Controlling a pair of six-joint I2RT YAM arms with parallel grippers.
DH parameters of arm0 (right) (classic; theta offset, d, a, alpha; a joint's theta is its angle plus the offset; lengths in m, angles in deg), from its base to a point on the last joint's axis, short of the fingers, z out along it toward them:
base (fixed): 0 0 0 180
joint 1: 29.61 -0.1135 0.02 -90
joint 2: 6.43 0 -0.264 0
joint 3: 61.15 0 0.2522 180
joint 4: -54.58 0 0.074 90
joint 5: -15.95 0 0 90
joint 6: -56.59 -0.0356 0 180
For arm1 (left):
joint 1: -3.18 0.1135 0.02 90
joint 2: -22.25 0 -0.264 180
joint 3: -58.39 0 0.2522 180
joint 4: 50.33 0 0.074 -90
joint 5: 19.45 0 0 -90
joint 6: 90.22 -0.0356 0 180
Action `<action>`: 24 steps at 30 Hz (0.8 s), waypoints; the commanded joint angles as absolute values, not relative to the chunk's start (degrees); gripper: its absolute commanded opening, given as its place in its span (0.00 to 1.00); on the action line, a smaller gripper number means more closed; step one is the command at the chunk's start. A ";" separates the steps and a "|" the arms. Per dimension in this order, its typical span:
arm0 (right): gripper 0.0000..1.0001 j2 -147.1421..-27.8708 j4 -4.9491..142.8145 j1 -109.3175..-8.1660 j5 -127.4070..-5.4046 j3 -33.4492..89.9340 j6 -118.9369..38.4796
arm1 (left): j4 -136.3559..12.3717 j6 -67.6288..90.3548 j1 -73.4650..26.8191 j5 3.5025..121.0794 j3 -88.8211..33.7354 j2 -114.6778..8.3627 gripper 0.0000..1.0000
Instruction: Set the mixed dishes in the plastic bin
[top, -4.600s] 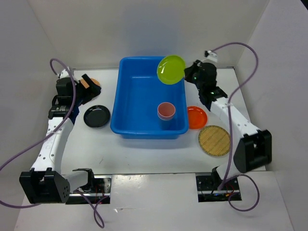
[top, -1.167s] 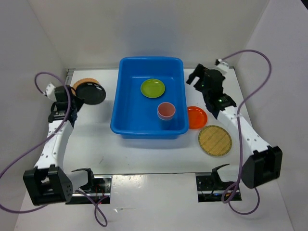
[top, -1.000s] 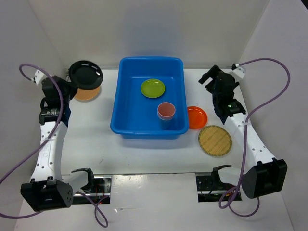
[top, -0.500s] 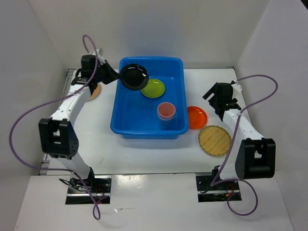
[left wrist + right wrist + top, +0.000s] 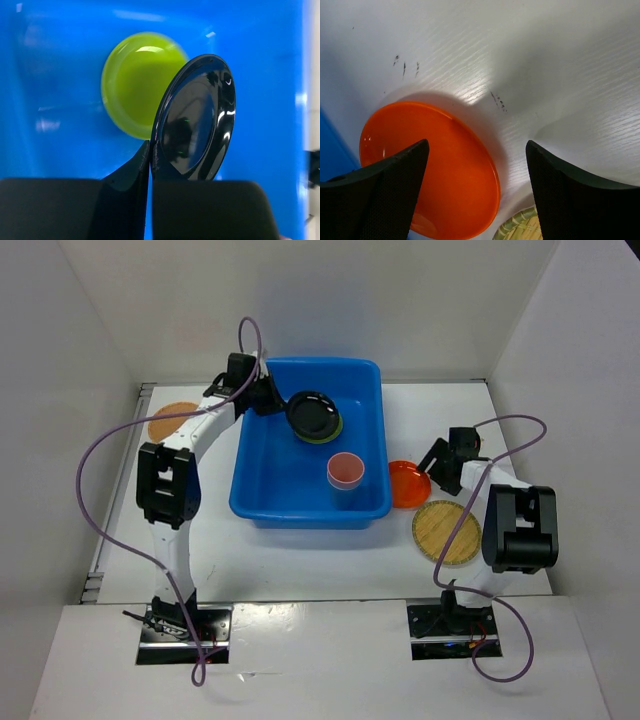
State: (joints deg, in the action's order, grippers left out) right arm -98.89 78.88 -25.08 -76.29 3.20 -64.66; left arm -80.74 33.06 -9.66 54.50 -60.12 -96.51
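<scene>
Pinching the black plate (image 5: 195, 120) by its lower rim with the left gripper (image 5: 150, 147), jaws shut tight on it. Holding it tilted on edge inside the plastic bin (image 5: 310, 515), over the lime-green plate (image 5: 132, 85) toward the top of the bin floor. Hovering with the right gripper (image 5: 476, 147) to the right of the bin, jaws spread wide and carrying nothing, one jaw over the orange plate (image 5: 435, 165), the other over bare table (image 5: 300, 550).

Judging the job roughly half done.
- Already lying in the bin: the lime-green plate and the pink cup (image 5: 345, 472), the cup near the lower right wall.
- As good as delivered: the black plate, needing only a release.
- Left outside: the orange plate just beside the bin's right wall, and the right tan plate (image 5: 445, 532) just below it.
- Also outside: the left tan plate (image 5: 172, 420), at the far left and well apart from the bin.
- Unable to find any blue cup in these views.

Seeing plenty of bare floor across the lower left of the bin for what remains. Finding it tight around the orange plate, hemmed by the bin wall on its left and the right tan plate close beneath. Open table only above and to its right, so probably best gripped from that side. Noting free table all round the left tan plate, though close to the table's left edge.
</scene>
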 commanded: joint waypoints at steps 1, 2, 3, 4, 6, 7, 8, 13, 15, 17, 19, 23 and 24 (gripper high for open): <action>0.82 -98.36 76.69 -25.04 -73.87 3.15 -62.24 | -80.80 32.75 -9.74 55.61 -62.86 -98.16 0.00; 0.82 -98.36 76.69 -25.04 -72.74 3.15 -61.72 | -80.80 32.74 -9.74 56.22 -62.86 -98.94 0.00; 0.81 -98.36 76.69 -25.04 -72.21 3.15 -61.71 | -80.80 32.74 -9.74 56.23 -62.86 -99.65 0.00; 0.77 -98.88 76.69 -25.04 -72.20 3.15 -61.71 | -80.80 32.74 -9.74 56.23 -62.86 -99.66 0.00; 0.73 -98.89 76.69 -25.04 -71.50 2.62 -61.10 | -80.80 32.74 -9.74 56.23 -63.39 -101.06 0.00; 0.73 -99.41 76.69 -25.04 -71.50 2.62 -61.10 | -80.80 32.74 -10.27 56.75 -63.39 -102.11 0.00; 0.69 -99.41 76.69 -25.04 -71.50 2.62 -61.10 | -81.32 32.74 -10.27 56.75 -64.09 -103.16 0.00; 0.53 -100.55 77.39 -25.04 -72.28 2.62 -61.10 | -82.38 33.88 -10.79 59.38 -66.37 -105.63 0.00; 0.53 -101.26 78.80 -25.04 -72.81 3.23 -61.10 | -82.38 33.88 -10.80 61.14 -66.38 -106.24 0.00; 0.53 -101.79 78.80 -25.04 -72.82 3.23 -61.10 | -82.99 33.88 -11.33 61.76 -67.08 -106.77 0.00; 0.53 -102.40 78.80 -25.04 -72.82 3.23 -61.10 | -84.04 33.88 -11.33 63.08 -67.95 -108.17 0.02; 0.53 -102.93 79.32 -25.04 -72.82 2.71 -61.10 | -85.27 33.88 -11.33 63.08 -68.49 -109.41 0.09; 0.53 -103.45 79.32 -25.04 -72.82 2.71 -61.10 | -85.28 33.88 -11.33 63.08 -69.19 -110.02 0.17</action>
State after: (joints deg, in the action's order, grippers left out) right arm -101.54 78.66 -25.08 -72.09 2.85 -61.84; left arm -85.18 33.30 -11.13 62.24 -66.26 -108.62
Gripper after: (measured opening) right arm 0.531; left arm 0.146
